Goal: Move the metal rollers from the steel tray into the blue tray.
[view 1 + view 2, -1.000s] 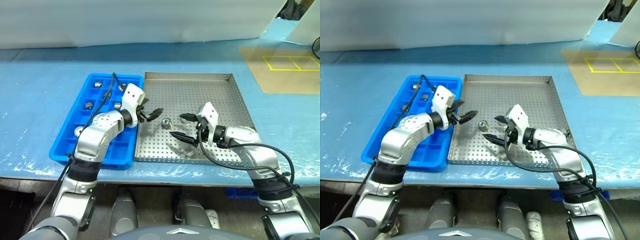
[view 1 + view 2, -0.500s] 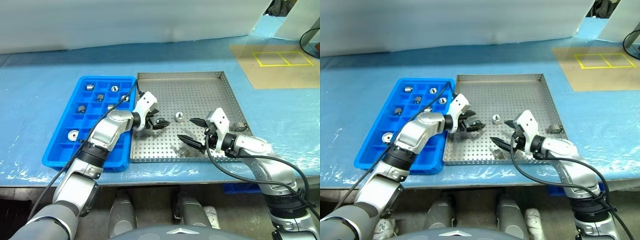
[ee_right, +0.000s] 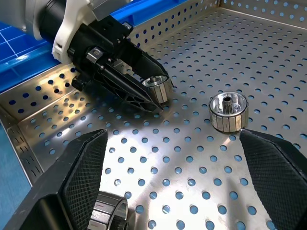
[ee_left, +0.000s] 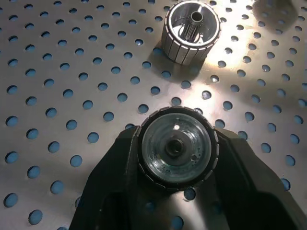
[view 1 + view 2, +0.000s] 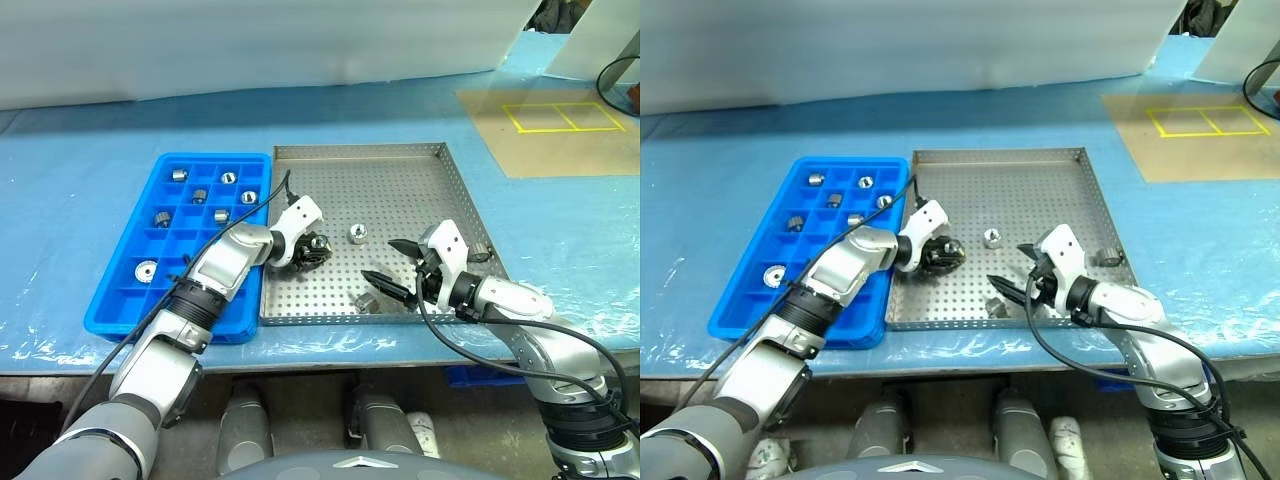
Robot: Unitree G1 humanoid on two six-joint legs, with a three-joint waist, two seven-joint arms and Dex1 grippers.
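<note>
Near the steel tray's (image 5: 455, 190) edge beside the blue tray (image 5: 120, 290), your left gripper (image 4: 175, 158) is clamped on a ribbed, silvery roller (image 4: 176, 152); your right gripper (image 5: 396, 268) hangs spread apart. The slick round metal could slip if you lift fast. Another roller (image 5: 356, 234) lies just beside; brushing it would send it rolling over the perforated sheet.

1. The steel tray (image 5: 400, 165) sits on the blue-covered desk (image 5: 80, 180), with the blue tray (image 5: 120, 290) touching its 9 o'clock side.
2. The left pincer (image 5: 318, 249) is closed on a metal roller (image 5: 321, 243) at the steel tray's 9 o'clock edge.
3. The right pincer (image 5: 392, 268) hangs spread wide near the tray's middle.
4. A loose roller lies between the pincers; another (image 5: 366, 302) lies at 6 o'clock.
5. Several rollers (image 5: 180, 175) occupy blue tray compartments.
</note>
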